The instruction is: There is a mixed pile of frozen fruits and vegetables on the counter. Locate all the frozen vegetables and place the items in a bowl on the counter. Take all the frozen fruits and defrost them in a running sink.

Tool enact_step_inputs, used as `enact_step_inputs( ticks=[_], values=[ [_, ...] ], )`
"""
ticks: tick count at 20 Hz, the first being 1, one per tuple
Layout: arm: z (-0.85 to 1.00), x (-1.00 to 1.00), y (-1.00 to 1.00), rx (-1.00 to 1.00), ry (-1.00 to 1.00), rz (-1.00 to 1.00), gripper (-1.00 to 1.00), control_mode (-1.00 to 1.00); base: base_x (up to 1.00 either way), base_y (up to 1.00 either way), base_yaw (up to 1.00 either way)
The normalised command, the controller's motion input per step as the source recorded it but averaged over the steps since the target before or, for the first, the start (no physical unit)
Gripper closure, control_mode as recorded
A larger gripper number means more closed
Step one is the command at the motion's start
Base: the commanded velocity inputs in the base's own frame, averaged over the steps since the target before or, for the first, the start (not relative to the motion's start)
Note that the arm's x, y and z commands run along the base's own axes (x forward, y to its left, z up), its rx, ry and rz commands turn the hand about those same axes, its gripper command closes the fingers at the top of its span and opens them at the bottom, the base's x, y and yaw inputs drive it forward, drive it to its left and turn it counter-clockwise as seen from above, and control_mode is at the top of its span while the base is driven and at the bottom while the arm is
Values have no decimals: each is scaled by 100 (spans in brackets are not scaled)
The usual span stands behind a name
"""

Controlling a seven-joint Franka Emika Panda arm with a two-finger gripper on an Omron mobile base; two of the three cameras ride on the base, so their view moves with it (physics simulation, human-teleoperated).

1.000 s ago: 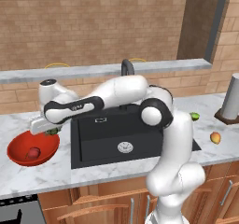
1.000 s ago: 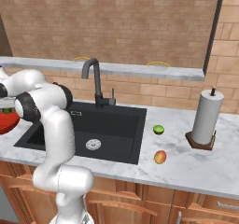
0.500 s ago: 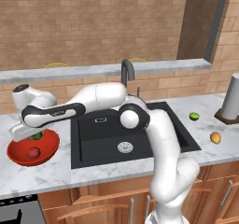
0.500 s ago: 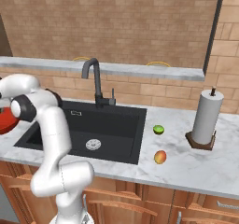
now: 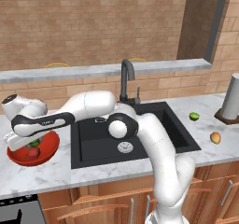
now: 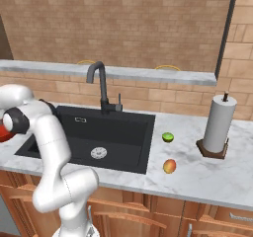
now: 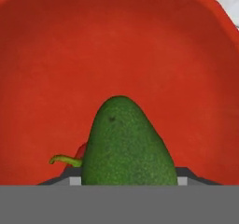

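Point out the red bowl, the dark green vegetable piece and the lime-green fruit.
red bowl (image 5: 49, 149), left base view, on its front right rim.
dark green vegetable piece (image 7: 127, 143), hand view, on the middle of its pebbled skin.
lime-green fruit (image 6: 168, 137), right base view, on its top centre.

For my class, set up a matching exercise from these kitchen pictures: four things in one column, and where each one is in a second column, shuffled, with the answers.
Things:
1. dark green piece
2. lime green ball
3. paper towel roll
4. drain

Places:
A. on a wooden stand at the counter's right end
B. on the sink floor
C. over the red bowl, in the pincer
D. on the marble right of the sink

Pairs: 1-C, 2-D, 3-A, 4-B
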Motion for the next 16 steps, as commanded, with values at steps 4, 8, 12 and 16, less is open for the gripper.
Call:
enact_step_inputs(
  ticks=[4, 8, 12, 16],
  values=[
    [-29, -2, -4, 0, -8, -5, -100, -100, 0, 0, 0],
    [1, -11, 0, 0, -1, -4, -100, -100, 0, 0, 0],
    [24, -25, -23, 3, 0, -7, -100, -100, 0, 0, 0],
    [42, -24, -60, 9, -1, -7, -100, -100, 0, 0, 0]
  ],
)
